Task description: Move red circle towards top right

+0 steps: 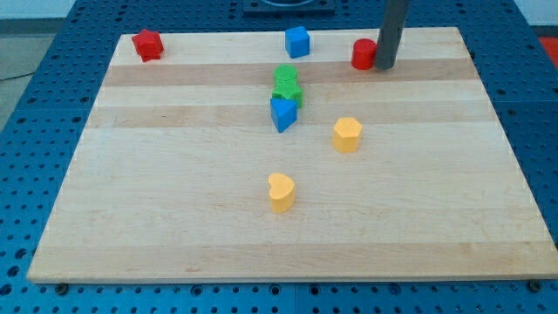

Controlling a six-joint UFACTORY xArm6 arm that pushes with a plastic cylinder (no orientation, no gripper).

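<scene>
At the far right of the wooden surface (488, 174), my tip (384, 65) stands touching, or all but touching, the right side of the red circle (364, 54), which sits close to the far edge, right of centre. I carry no hand at all, only the bare rod, so nothing is clasped or let go; the rod can only shove. The relation that matters is this: the red circle lies to the left of my tip, while its goal, the far right corner, lies on my own side of it. I judge that pushing from here would send it leftward, the wrong way, so I would need to travel round to its left, or left and slightly near side, before driving it rightward. The circle has no long axis to mind; being round, it may slip off a push that is not centred. Room is uneven: a fair stretch of bare board runs from the circle to the right edge, but little lies between it and the far edge, so any push with much of a far-going component risks tipping it off the board. The path round its near side looks open. The blue block (297, 41) sits well to the left along the far edge, the green block (286, 83) and the blue triangle (282, 113) cluster nearer and left, the yellow hexagon (347, 134) and yellow heart (281, 192) lie nearer still, and another red block (148, 44) rests at the far left corner, all apart from my route.
</scene>
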